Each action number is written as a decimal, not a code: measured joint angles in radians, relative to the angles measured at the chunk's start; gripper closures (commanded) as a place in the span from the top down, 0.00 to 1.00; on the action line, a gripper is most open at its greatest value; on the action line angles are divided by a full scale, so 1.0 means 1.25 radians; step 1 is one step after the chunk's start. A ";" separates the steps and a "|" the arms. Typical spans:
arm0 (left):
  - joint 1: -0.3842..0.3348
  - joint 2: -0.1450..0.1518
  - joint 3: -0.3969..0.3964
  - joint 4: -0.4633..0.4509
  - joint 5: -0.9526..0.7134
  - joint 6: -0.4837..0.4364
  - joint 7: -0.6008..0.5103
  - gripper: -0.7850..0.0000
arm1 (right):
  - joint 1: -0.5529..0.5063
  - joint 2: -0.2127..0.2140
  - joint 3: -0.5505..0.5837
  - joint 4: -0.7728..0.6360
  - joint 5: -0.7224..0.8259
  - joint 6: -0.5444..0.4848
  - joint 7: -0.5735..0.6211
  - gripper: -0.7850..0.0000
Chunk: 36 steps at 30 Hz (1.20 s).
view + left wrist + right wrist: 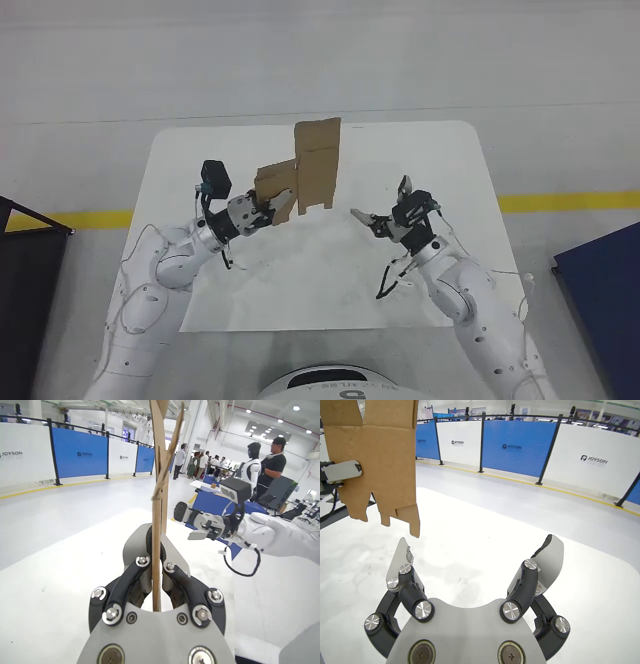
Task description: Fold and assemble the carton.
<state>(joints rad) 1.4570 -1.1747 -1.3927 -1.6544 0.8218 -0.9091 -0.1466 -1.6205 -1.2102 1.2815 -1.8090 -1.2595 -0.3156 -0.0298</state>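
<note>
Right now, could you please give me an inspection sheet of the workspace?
Surface: white table, faintly scuffed.
Job's things: carton, flat, held upright, not yet folded.
Clutter: nothing seen.
Grippers: left gripper shut on the carton's edge; right gripper open, empty, beside the carton.
Cables: black cable looping at the right wrist.
Surroundings: barriers; yellow floor line.

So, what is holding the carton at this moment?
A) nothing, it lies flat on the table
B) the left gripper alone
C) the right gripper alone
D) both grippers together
B: the left gripper is shut on an edge of the carton, holding it up on end, while the right gripper is open and apart from it.
</note>
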 measured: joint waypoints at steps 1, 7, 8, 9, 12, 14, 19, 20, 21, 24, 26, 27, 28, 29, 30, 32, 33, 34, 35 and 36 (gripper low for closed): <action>-0.002 0.001 0.002 0.002 -0.006 -0.011 -0.010 0.00 | 0.009 -0.001 -0.003 0.007 0.017 -0.013 0.006 0.83; -0.011 0.011 0.004 0.012 -0.062 -0.055 -0.058 0.00 | 0.064 0.001 -0.010 0.054 0.131 -0.148 0.041 0.63; -0.011 0.012 0.003 0.012 -0.069 -0.059 -0.065 0.00 | 0.069 0.001 -0.009 0.059 0.143 -0.167 0.048 0.60; -0.011 0.014 0.002 0.013 -0.076 -0.062 -0.075 0.00 | 0.075 0.002 -0.011 0.064 0.159 -0.192 0.055 0.58; -0.011 0.018 0.003 0.013 -0.088 -0.062 -0.094 0.00 | 0.087 0.004 -0.020 0.075 0.200 -0.257 0.073 0.62; -0.011 0.020 0.008 0.014 -0.098 -0.063 -0.102 0.00 | 0.094 0.005 -0.025 0.081 0.216 -0.279 0.080 0.65; -0.018 0.024 0.018 0.017 -0.116 -0.062 -0.123 0.00 | 0.116 0.006 -0.038 0.106 0.281 -0.347 0.097 0.75; -0.020 0.025 0.017 0.018 -0.119 -0.060 -0.123 0.00 | 0.119 0.007 -0.035 0.109 0.283 -0.346 0.101 0.78; -0.021 0.026 0.016 0.018 -0.121 -0.057 -0.122 0.00 | 0.121 0.007 -0.029 0.109 0.270 -0.326 0.106 0.78; -0.022 0.028 0.008 0.017 -0.125 -0.051 -0.116 0.00 | 0.120 0.005 -0.027 0.111 0.248 -0.249 0.097 0.75; -0.022 0.030 0.004 0.016 -0.123 -0.047 -0.113 0.00 | 0.121 0.005 -0.023 0.119 0.261 -0.234 0.088 0.76; -0.021 0.031 0.002 0.016 -0.121 -0.044 -0.112 0.00 | 0.121 0.006 -0.018 0.122 0.272 -0.237 0.083 0.78; -0.020 0.032 0.001 0.016 -0.119 -0.042 -0.112 0.00 | 0.120 0.007 -0.014 0.123 0.280 -0.242 0.081 0.82; -0.019 0.032 0.001 0.016 -0.117 -0.041 -0.112 0.00 | 0.118 0.007 -0.010 0.124 0.289 -0.249 0.078 0.90; -0.019 0.033 0.003 0.016 -0.115 -0.039 -0.114 0.00 | 0.116 0.008 -0.006 0.124 0.303 -0.261 0.077 0.91; -0.019 0.034 0.007 0.016 -0.112 -0.037 -0.118 0.00 | 0.115 0.010 -0.004 0.122 0.322 -0.282 0.079 0.92; -0.020 0.035 0.010 0.017 -0.112 -0.036 -0.119 0.00 | 0.115 0.011 -0.006 0.121 0.336 -0.303 0.083 0.93; -0.021 0.035 0.013 0.017 -0.112 -0.035 -0.120 0.00 | 0.117 0.011 -0.008 0.121 0.347 -0.321 0.088 0.94; -0.022 0.035 0.016 0.017 -0.113 -0.034 -0.121 0.00 | 0.118 0.012 -0.011 0.120 0.358 -0.340 0.094 0.94; -0.024 0.036 0.019 0.018 -0.114 -0.032 -0.122 0.00 | 0.122 0.013 -0.015 0.121 0.371 -0.360 0.102 0.93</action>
<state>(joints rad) 1.4272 -1.1299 -1.3691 -1.6318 0.6797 -0.9492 -0.2987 -1.4685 -1.1943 1.2624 -1.6578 -0.7951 -0.7657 0.0974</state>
